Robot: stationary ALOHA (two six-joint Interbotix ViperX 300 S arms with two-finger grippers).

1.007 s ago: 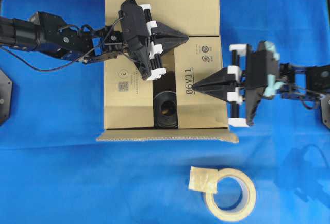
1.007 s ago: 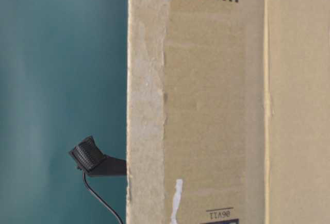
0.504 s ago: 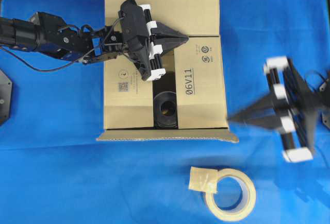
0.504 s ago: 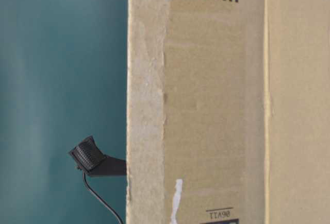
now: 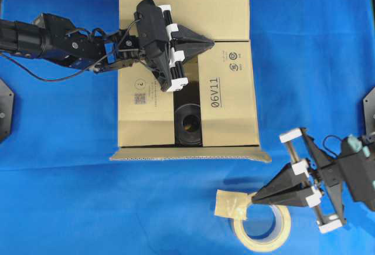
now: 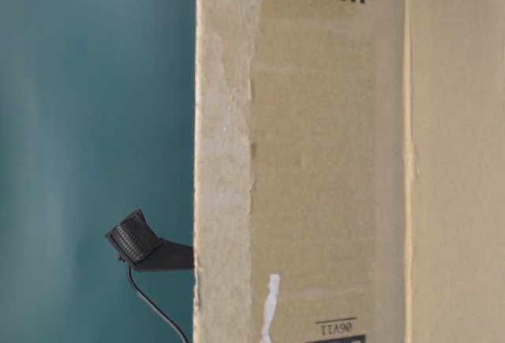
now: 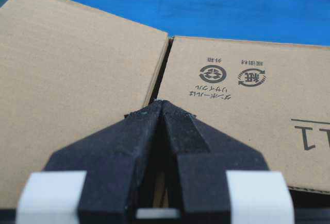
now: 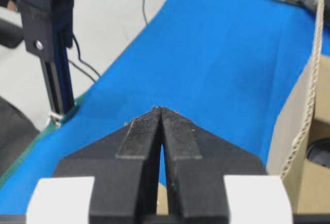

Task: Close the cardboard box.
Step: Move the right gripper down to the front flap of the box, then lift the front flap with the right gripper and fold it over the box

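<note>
Both fingers pairs (image 5: 210, 43) (image 5: 255, 198) closed empty, one cardboard box (image 5: 228, 114), one tape roll (image 5: 266, 231)

Overhead: straight down on cardboard box (image 5: 186, 67). Table-level: pressed against its side, level. Wrist views: low along closed fingertips, left sharing the overhead's printed flap.

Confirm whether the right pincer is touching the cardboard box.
No: in the overhead view the right pincer sits beside the tape roll, apart from the cardboard box.

Right gripper (image 8: 161, 112) at 6 o'clock, fingertips together, above blue cloth (image 8: 216, 54). Box (image 8: 296, 131) edge at 3 o'clock.
</note>
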